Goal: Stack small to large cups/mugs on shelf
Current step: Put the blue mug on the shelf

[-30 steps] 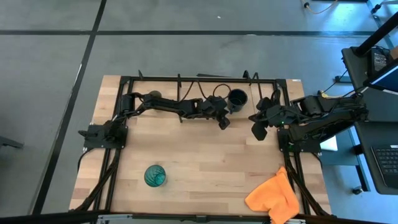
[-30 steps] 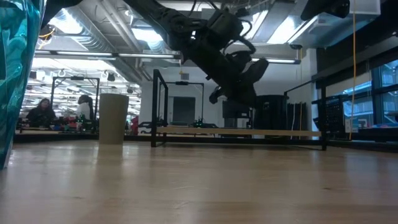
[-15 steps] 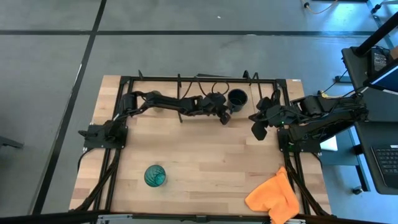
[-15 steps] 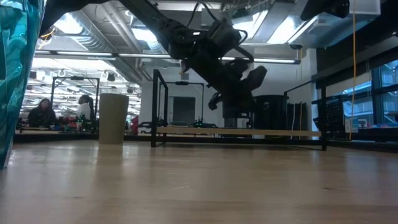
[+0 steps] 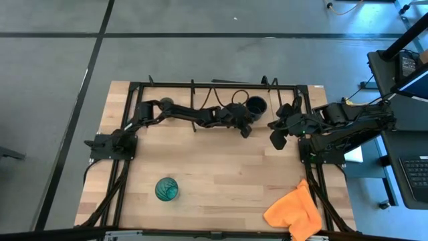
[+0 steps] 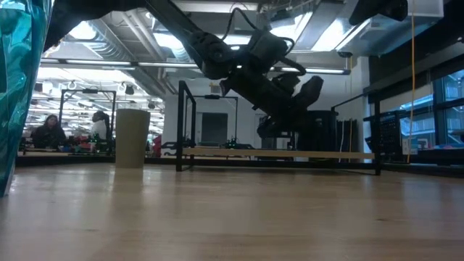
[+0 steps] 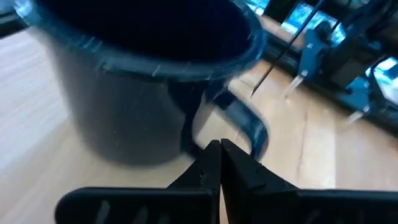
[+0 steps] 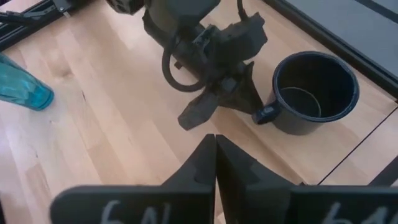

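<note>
The dark navy mug (image 5: 255, 105) (image 8: 314, 93) stands upright on the shelf (image 6: 326, 154), a light board in a black rod frame (image 5: 200, 85) along the table's far edge. My left gripper (image 5: 246, 132) (image 7: 221, 149) is shut, its tips just before the mug's handle (image 7: 249, 124). My right gripper (image 5: 276, 140) (image 8: 214, 149) hovers shut, to the right of the mug. The olive-tan cup (image 6: 133, 138) stands upright at the far left. The teal-green tumbler (image 5: 166, 189) stands near the table's near edge. My left gripper's shut fingertips (image 7: 214, 155) point slanting down at the navy mug's handle (image 7: 252, 134), from the table's near left side. Whether they touch the handle, I cannot tell. The mug stands upright on the shelf board.
An orange cloth (image 5: 294, 211) lies at the table's near right corner. The shelf's black upright rods (image 6: 180, 123) stand at its ends. Bare wood (image 5: 221, 167) spreads between the arms and the tumbler. People sit in the room behind (image 6: 51, 130).
My left gripper has moved toward the table's right edge and closer to the navy mug's handle. The mug, cup and tumbler have stayed where they were.
</note>
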You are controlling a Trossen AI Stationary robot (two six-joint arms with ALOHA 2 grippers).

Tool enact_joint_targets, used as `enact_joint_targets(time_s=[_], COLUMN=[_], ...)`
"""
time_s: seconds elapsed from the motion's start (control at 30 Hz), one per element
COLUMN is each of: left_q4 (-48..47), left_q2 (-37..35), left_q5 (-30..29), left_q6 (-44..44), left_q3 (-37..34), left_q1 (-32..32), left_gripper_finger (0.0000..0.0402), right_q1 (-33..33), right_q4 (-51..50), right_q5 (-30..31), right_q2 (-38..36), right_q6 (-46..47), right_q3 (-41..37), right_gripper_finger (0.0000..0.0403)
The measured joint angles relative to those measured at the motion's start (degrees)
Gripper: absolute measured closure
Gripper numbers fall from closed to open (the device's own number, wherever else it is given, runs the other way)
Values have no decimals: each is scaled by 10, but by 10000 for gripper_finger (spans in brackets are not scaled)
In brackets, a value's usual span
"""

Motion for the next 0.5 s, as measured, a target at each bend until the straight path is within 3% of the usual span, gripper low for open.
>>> enact_joint_targets(time_s=[0.27,0.5], left_q4=[-43,-119], left_q2=[47,45], left_q5=[30,25], left_q6=[26,67], left_q3=[97,111], left_q1=[2,4], left_gripper_finger=[402,402], right_q1=[0,0], right_q4=[-3,-29], right_q5=[2,3], right_q2=[0,0], right_q6=[7,17], right_q3=[-1,-1], right_gripper_finger=[394,394])
